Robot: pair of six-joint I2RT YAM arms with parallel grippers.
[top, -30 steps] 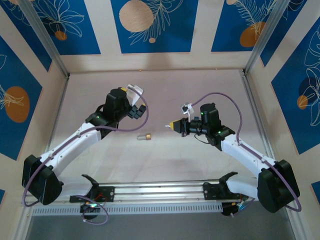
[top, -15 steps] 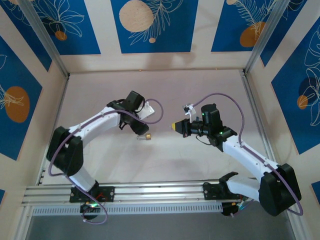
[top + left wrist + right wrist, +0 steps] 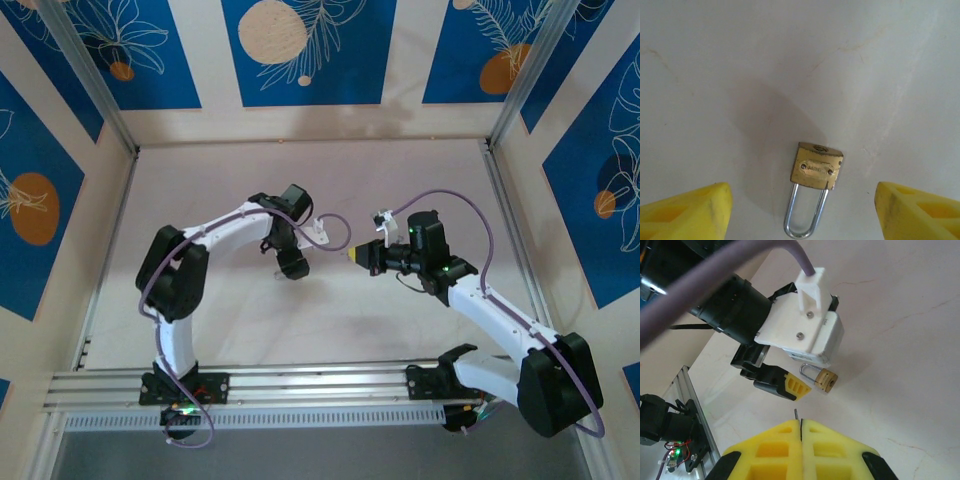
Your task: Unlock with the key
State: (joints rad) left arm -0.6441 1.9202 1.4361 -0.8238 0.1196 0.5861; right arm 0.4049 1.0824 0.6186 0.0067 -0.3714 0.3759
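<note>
The small brass padlock (image 3: 816,169) lies flat on the pale table, its silver shackle (image 3: 802,216) pointing toward my left wrist camera. My left gripper (image 3: 804,200) hangs open above it, one yellow finger on each side and neither touching it. In the top view the left gripper (image 3: 295,266) covers the padlock. My right gripper (image 3: 801,422) is shut on the key (image 3: 796,414). A thin grey tip pokes out between the pads; the key's head is hidden. The right gripper (image 3: 352,254) points left at the padlock (image 3: 825,380), a short gap away.
A metal rail (image 3: 320,385) runs along the near edge behind the arm bases. Aluminium posts and patterned walls close in the table (image 3: 420,320) on three sides. Purple cables (image 3: 335,225) loop off both wrists. The left finger (image 3: 795,386) hangs between the key and the padlock.
My left arm has swung right and come down over the padlock, which the top view now hides. My right gripper has drifted slightly right, still holding the key.
</note>
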